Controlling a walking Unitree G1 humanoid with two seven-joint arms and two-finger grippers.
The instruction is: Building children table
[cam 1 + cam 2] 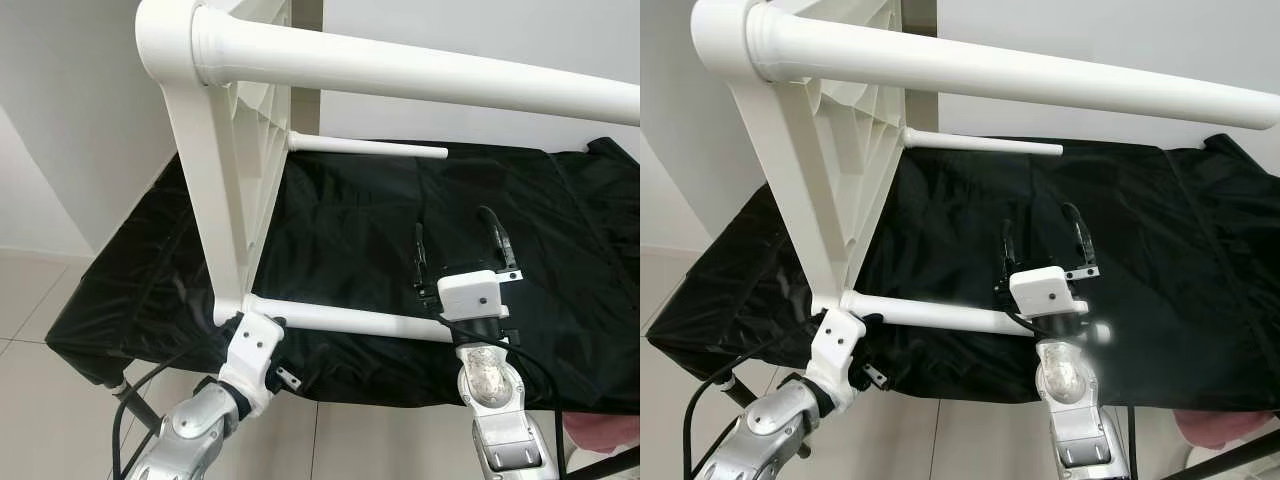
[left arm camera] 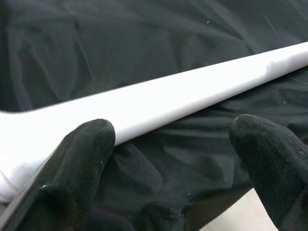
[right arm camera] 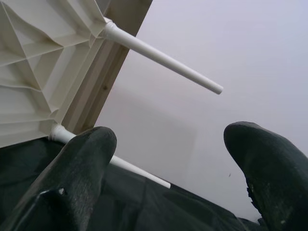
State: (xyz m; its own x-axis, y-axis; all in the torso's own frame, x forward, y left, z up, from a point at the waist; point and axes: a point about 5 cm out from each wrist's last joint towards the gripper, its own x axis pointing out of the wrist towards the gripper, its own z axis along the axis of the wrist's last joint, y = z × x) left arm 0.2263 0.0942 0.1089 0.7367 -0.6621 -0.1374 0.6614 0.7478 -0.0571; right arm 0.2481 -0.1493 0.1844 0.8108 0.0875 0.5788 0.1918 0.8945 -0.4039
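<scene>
I have the white plastic children's table top [image 1: 235,130] standing on edge on the black cloth-covered surface [image 1: 560,300], ribbed underside facing right, with its round white plastic legs sticking out sideways. The nearest upper leg [image 1: 420,75] runs across the top of my head view, a far leg [image 1: 370,147] pokes out behind, and the lower near leg [image 1: 345,320] lies just above the cloth.

My left tool [image 1: 262,335] is at the socket end of that lower leg; in the wrist view its fingers [image 2: 72,163] are spread, one touching the leg, not clamped. My right tool [image 1: 462,245] hovers over the cloth past the leg's free end, released and empty.

I judge the legs are fitted and I'm at the seating or righting stage. Next I need a firm grip on the lower leg before tipping the table upright.
</scene>
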